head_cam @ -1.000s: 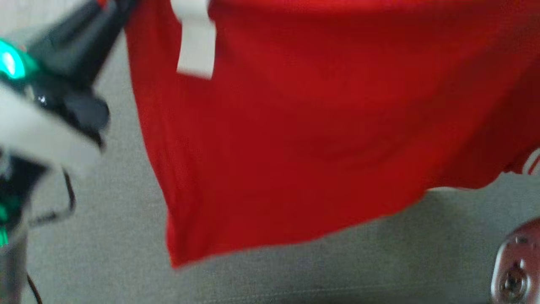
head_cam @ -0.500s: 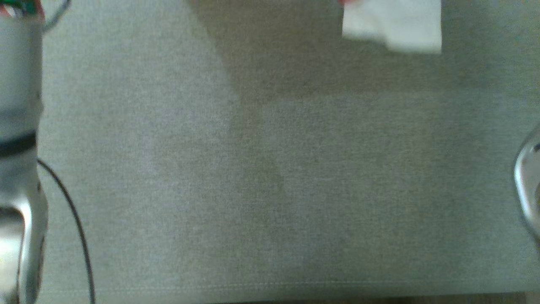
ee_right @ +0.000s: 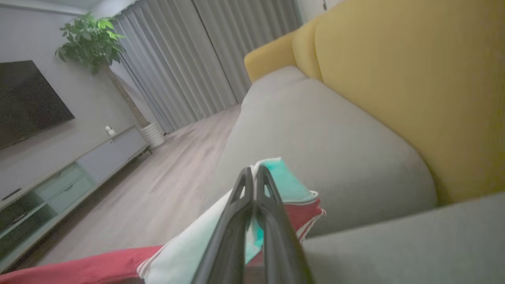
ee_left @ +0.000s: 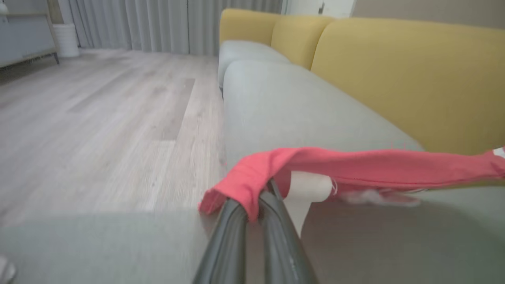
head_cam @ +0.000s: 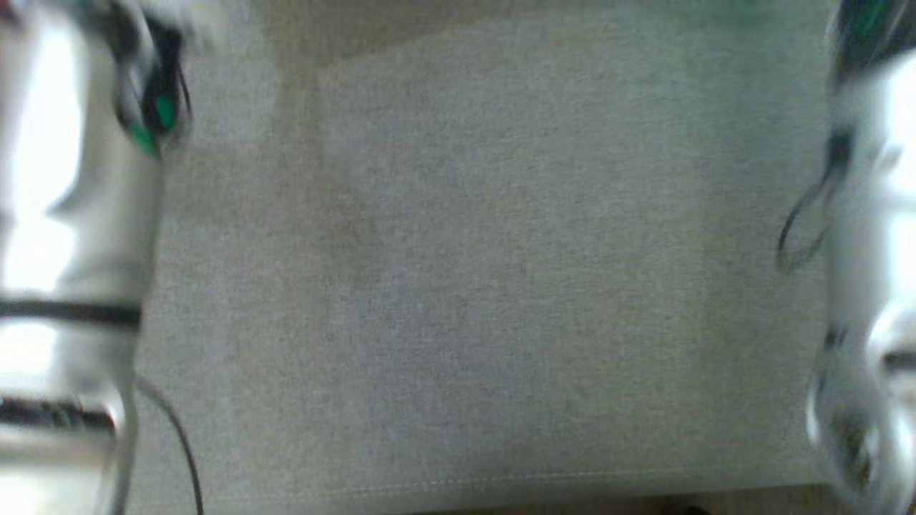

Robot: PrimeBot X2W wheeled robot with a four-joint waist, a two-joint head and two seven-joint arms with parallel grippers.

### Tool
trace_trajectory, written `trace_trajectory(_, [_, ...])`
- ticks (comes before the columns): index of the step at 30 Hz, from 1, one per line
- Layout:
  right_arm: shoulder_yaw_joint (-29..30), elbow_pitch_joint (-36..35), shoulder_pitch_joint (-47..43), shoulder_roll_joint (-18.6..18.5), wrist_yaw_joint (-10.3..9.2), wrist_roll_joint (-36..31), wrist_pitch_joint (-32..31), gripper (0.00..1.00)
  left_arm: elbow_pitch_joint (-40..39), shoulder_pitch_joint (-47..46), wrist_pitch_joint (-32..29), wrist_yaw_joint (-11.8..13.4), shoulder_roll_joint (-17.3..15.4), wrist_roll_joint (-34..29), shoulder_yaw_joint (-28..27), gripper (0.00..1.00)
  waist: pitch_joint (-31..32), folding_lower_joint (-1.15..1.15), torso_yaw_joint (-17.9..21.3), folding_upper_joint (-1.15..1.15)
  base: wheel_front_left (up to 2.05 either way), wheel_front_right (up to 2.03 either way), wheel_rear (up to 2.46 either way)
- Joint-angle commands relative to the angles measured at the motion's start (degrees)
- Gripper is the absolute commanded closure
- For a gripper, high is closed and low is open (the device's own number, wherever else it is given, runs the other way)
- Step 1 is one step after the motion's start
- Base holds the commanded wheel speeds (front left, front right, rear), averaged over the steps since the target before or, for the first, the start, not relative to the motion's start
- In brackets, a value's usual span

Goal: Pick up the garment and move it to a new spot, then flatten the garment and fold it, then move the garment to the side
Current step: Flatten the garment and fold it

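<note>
Red garment (ee_left: 375, 167) clamped by left end effector (ee_left: 254, 197) and right end effector (ee_right: 254, 173), grey sofa seat (ee_left: 284, 106) beneath, yellow backrest (ee_left: 414, 79) at two o'clock

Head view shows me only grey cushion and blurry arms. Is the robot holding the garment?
Observer: Yes. The left wrist view shows the left end effector shut on an edge of the red garment.
Operator: What about the other arm?
Observer: The right end effector is shut on a white and teal part of it.
Operator: Is it lying flat on the sofa?
Observer: No, it looks lifted. It stretches sideways as a band above the grey seat cushion, with its shadow below and the yellow backrest behind.
</note>
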State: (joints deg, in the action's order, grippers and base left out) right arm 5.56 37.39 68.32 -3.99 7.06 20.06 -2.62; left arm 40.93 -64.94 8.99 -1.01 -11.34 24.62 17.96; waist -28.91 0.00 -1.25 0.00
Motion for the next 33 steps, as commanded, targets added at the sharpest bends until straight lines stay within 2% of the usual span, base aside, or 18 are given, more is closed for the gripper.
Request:
trace_trajectory(1, [-2.76,-5.79,-5.7,1.1,0.43,2.62,-0.83,1.0,-2.58,3.96,0.65,-0.57,-3.04,0.78,-0.78,1.0,3.1,0.0,1.19,0.0,0.0,0.0,0.0])
trace_trajectory(3, [-5.06,-10.92,-14.53,0.23,0.43,5.02,-3.04,1.0,-4.77,10.3,0.25,-1.05,-3.53,1.74,-0.52,1.0,4.46,0.0,1.32,0.0,0.0,0.0,0.0])
trace_trajectory(6, [-5.43,-19.09,-28.67,-1.81,0.43,7.43,-5.85,1.0,-9.86,21.34,-0.7,-0.52,-4.73,2.93,-0.24,1.0,8.45,0.0,1.5,0.0,0.0,0.0,0.0])
trace_trajectory(7, [-3.12,-24.4,-37.72,-2.11,0.43,8.62,-8.43,1.0,-14.75,29.06,-2.6,0.33,-5.33,4.51,-0.46,1.0,10.65,0.0,1.45,0.0,0.0,0.0,0.0])
trace_trajectory(11, [0.57,-35.86,-54.35,-1.69,0.43,8.71,-15.05,1.0,-27.43,44.49,-7.23,3.33,-7.14,7.31,-0.99,1.0,13.69,0.0,1.4,0.0,0.0,0.0,0.0])
trace_trajectory(15, [3.94,-47.03,-68.38,-0.16,0.43,8.03,-21.28,1.0,-41.63,58.48,-12.63,7.37,-8.83,10.31,-1.87,1.0,15.25,0.0,1.44,0.0,0.0,0.0,0.0])
trace_trajectory(16, [3.94,-47.03,-68.38,-0.16,0.43,8.03,-21.28,1.0,-41.63,58.48,-12.63,7.37,-8.83,10.31,-1.87,1.0,15.25,0.0,1.44,0.0,0.0,0.0,0.0])
trace_trajectory(19, [6.17,-53.94,-76.7,0.57,0.43,7.83,-24.7,1.0,-51.61,67.68,-16.45,10.54,-10.11,11.61,-1.89,1.0,15.39,0.0,1.67,0.0,0.0,0.0,0.0])
trace_trajectory(22, [8.1,-58.51,-81.39,0.97,0.43,8.54,-26.75,1.0,-59.33,74.54,-19.51,13.22,-11.09,12.28,-1.57,1.0,15.03,0.0,1.99,0.0,0.0,0.0,0.0])
trace_trajectory(26, [8.49,-59.75,-81.17,1.08,0.43,9.15,-28.13,1.0,-64.59,77.39,-22.47,14.93,-11.43,12.93,-0.76,1.0,14.38,0.0,2.26,0.0,0.0,0.0,0.0])
trace_trajectory(30, [6.63,-57.69,-75.74,1.1,0.43,7.52,-30.7,1.0,-64.8,73.59,-25.22,15.02,-11.88,12.6,-0.1,1.0,13.9,0.0,1.94,0.0,0.0,0.0,0.0])
trace_trajectory(33, [5.37,-55.56,-69.97,1.1,0.43,5.35,-33.24,1.0,-63.6,69.21,-28.56,14.02,-11.62,13.91,1.06,1.0,13.33,0.0,1.44,0.0,0.0,0.0,0.0])
